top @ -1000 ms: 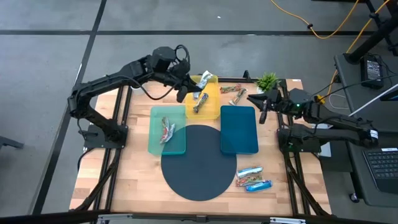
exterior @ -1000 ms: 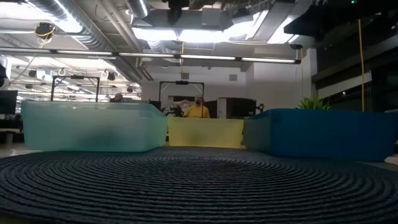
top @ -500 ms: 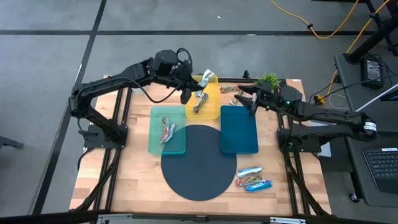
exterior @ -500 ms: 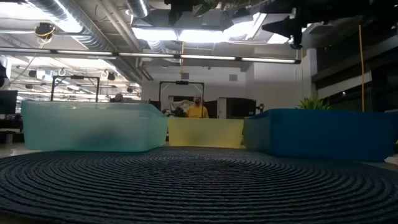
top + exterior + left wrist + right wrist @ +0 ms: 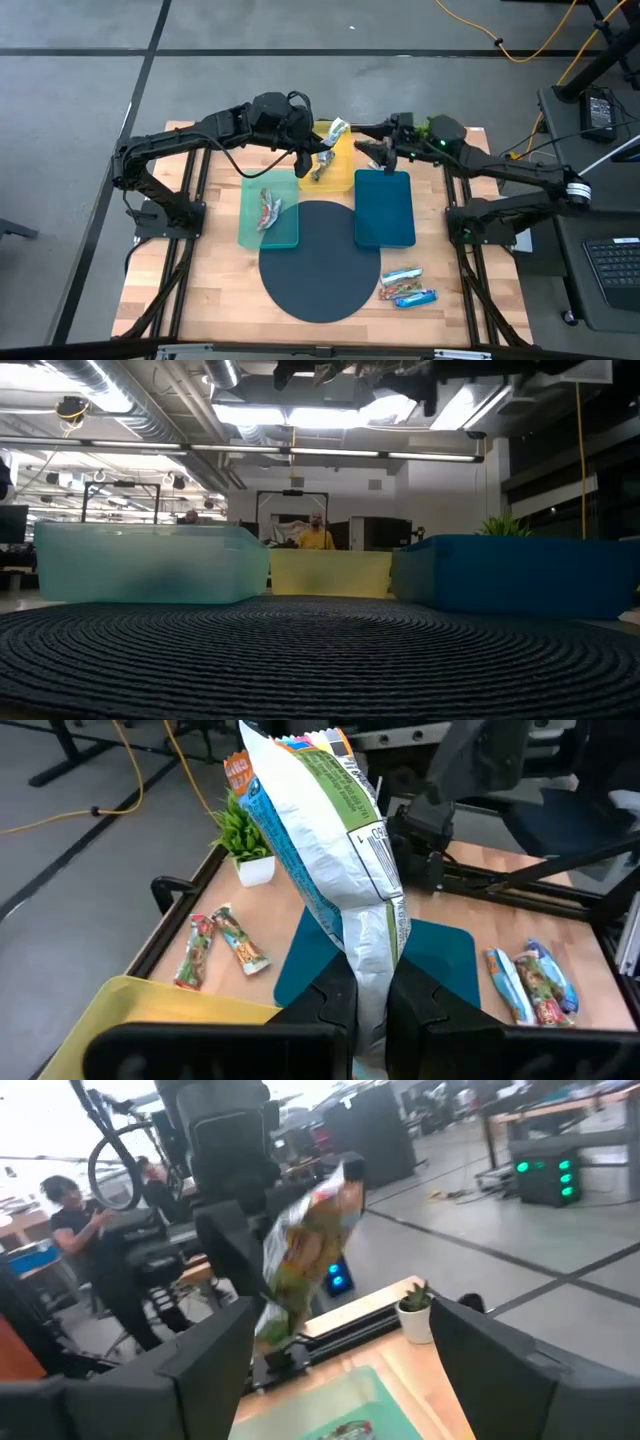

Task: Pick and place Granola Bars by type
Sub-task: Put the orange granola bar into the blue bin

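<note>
My left gripper (image 5: 313, 142) hangs above the yellow tray (image 5: 340, 178) at the far middle, shut on a silver-green granola bar (image 5: 335, 128) (image 5: 330, 840). My right gripper (image 5: 378, 155) (image 5: 350, 1370) stands open just right of it, above the blue tray's far edge (image 5: 385, 175), facing the held bar (image 5: 308, 1245) without touching it. A brown-green bar (image 5: 322, 166) lies in the yellow tray and a red-multicoloured bar (image 5: 267, 208) in the green tray (image 5: 285, 235). Two red bars (image 5: 215, 948) lie on the table by the far edge. My left gripper pinches the silver-green bar's lower end (image 5: 368, 982) between its two fingers. The fingers come roughly level from the table's left. The bar stands up out of the fingers, slightly bent, lifted clear above the yellow tray.
Two blue-white bars (image 5: 408, 286) lie near the right front of the table. A dark round mat (image 5: 320, 265) covers the middle front. A small potted plant (image 5: 432, 126) stands at the far right edge. A person (image 5: 62, 1210) shows in the room beyond.
My right gripper has gone toward the table's left edge, along the far side, up to the held bar, and has opened. My left gripper has shifted a little toward the table's right edge, keeping the bar raised.
</note>
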`<state>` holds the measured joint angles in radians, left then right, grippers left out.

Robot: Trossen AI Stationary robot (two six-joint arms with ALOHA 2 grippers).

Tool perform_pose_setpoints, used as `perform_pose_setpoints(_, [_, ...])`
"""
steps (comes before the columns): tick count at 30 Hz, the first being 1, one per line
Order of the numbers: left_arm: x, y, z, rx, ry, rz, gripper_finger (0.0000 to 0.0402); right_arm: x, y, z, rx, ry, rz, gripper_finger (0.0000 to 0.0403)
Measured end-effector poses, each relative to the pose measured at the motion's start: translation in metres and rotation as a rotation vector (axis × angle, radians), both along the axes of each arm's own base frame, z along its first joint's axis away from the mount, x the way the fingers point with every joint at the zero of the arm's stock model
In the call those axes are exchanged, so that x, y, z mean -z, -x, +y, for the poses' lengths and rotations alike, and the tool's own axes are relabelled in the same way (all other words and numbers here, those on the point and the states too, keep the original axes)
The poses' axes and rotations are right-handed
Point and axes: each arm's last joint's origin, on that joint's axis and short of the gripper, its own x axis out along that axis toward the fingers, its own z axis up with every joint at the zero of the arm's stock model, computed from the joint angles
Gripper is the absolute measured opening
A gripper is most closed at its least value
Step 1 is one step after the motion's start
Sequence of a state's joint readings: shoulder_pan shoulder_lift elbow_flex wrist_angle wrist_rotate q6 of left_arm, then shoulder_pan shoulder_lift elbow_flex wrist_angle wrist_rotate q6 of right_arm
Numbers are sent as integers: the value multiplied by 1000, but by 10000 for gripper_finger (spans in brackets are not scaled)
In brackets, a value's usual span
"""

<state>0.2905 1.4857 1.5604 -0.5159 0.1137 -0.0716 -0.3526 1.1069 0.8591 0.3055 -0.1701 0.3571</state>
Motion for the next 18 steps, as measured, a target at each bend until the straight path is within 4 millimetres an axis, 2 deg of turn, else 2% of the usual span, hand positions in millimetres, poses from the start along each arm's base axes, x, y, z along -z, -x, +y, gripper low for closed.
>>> perform_pose_setpoints(10, [0,-3,-10,-3,-56,8,17,-14,-41,-16,-103,18,35,303])
perform_pose_setpoints(18, [0,-3,-10,-19,-65,11,17,-27,-60,-21,-183,41,13,303])
